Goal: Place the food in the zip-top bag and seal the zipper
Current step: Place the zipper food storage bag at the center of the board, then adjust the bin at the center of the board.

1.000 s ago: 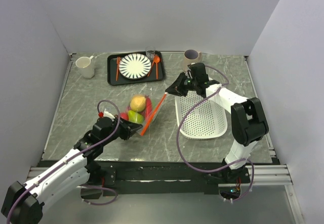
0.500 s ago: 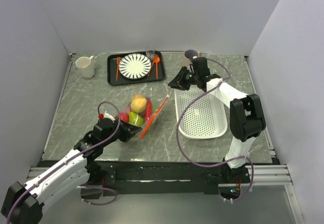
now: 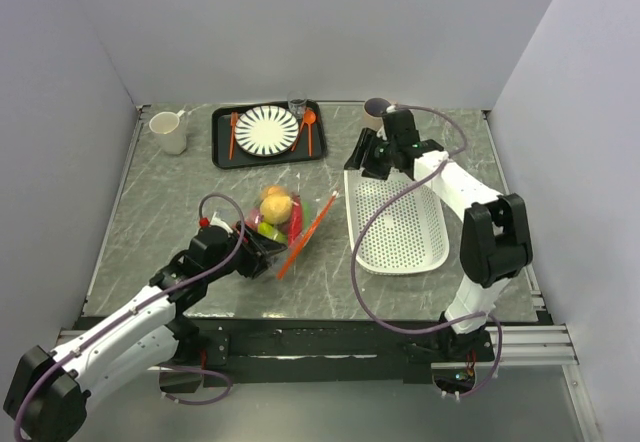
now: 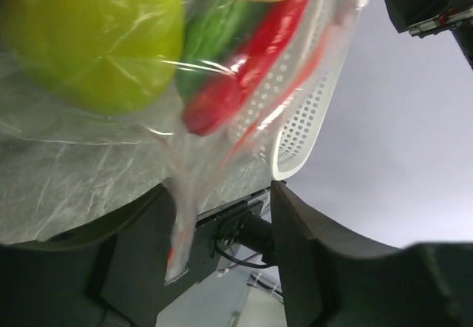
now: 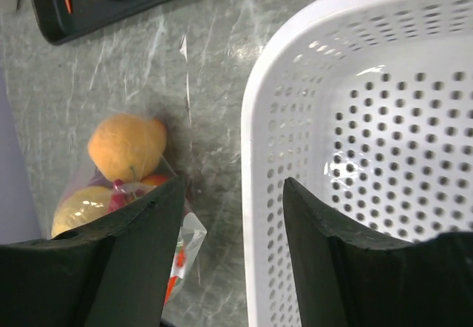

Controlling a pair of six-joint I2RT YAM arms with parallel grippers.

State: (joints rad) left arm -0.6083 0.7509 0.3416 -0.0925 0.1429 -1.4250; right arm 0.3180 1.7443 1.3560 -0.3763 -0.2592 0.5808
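Spread fingers (image 5: pixel 140 260), pinching nothing, on left gripper (image 3: pixel 262 260) and right gripper (image 3: pixel 360 160). Slanting near-left to far-right, zipper (image 3: pixel 308 234); near end just beside left gripper.

We see 2 arms of the same build. The left arm (image 3: pixel 130 327) & the right arm (image 3: pixel 450 187) have smooth white link shells, w/ rounded black joint housings (image 3: pixel 495 237) between them. A thin purple-grey cable (image 3: pixel 352 262) runs in loose loops along each arm. On the left arm, near the wrist, we note a small red part (image 3: pixel 203 223). The left gripper (image 3: pixel 264 258) & the right gripper (image 3: pixel 360 160) are all black. Their fingers (image 5: pixel 140 238) are broad, matte & wedge-shaped, w/ flat inner faces. Both bases sit on a black rail (image 3: pixel 300 342).
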